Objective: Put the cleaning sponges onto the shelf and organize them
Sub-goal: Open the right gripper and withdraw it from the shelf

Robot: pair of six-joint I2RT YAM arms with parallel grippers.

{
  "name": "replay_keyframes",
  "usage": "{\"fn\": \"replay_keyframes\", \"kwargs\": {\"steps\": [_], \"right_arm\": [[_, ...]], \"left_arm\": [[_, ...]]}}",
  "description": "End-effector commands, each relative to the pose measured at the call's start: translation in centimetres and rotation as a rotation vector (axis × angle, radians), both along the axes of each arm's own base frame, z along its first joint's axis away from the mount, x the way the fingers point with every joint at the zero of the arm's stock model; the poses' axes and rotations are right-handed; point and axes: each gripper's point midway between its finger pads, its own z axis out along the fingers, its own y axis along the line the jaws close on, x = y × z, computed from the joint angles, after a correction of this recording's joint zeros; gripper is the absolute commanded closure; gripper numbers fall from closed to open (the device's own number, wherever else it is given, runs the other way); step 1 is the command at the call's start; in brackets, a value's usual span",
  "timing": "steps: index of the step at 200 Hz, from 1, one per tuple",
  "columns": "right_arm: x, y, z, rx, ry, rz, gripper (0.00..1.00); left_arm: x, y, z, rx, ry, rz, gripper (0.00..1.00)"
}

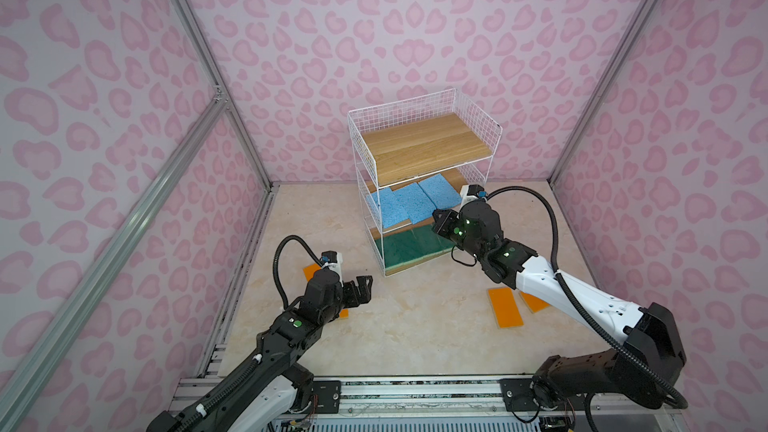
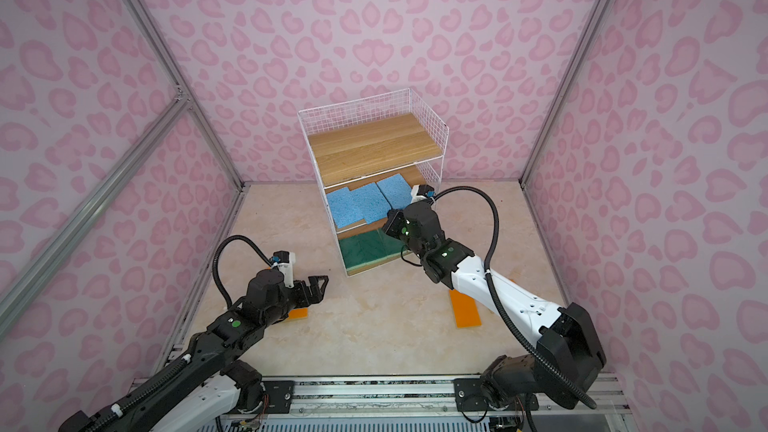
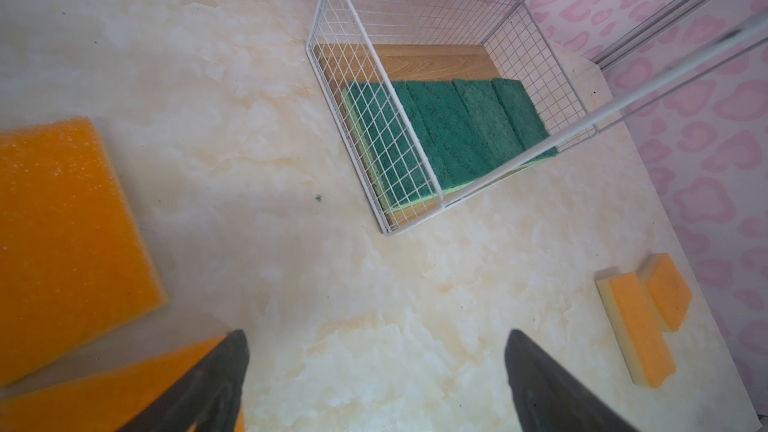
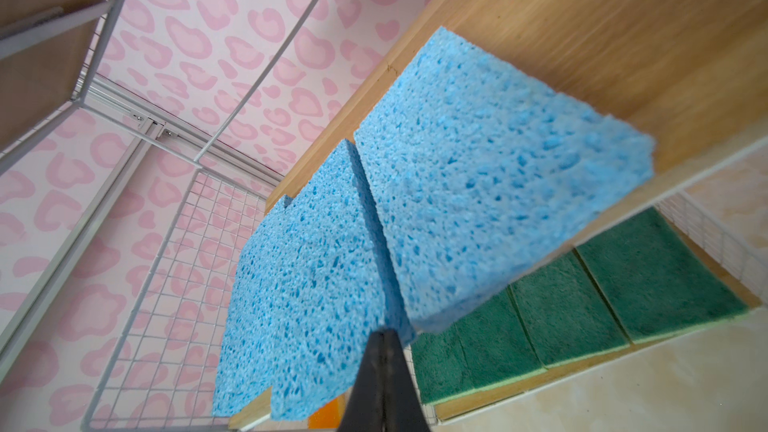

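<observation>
Before blue sponges (image 4: 478, 184), closed right claw (image 4: 384, 334), wrist view only

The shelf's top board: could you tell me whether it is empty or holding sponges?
Empty. The top board shows only bare wood in both top views; blue sponges lie a tier below.

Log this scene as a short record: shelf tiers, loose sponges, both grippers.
Top tier of white wire shelf with oak boards: bare
Middle tier: three porous light blue sponges
Bottom tier: four dark green-topped sponges
Beige marbled table: four orange-topped sponges, two by each arm
Left gripper: open, over table
Right gripper: shut, at blue sponges' front edge
</observation>
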Motion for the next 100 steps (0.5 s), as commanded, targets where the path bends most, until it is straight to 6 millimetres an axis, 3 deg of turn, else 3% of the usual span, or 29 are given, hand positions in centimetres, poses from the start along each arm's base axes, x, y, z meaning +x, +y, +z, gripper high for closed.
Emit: {"fn": "replay_keyframes", "kwargs": {"steps": [1,47,100], "right_arm": [[0.0,0.4,0.8,0.018,-0.019,0.016,0.84],[-0.8,0.6,0.8,0.014,-0.022,0.056,0.55],[-3.2,-0.8,0.2,-0.035,-0.035,0.119,0.43]], "left_arm": [[0.4,0.3,0.4,0.006,-0.025,0.019,0.03],[0.5,2.6,0.0,0.053,-0.001,0.135,0.03],[0.1,6.7,-1.7,0.035,0.094,0.357,0.03]]}}
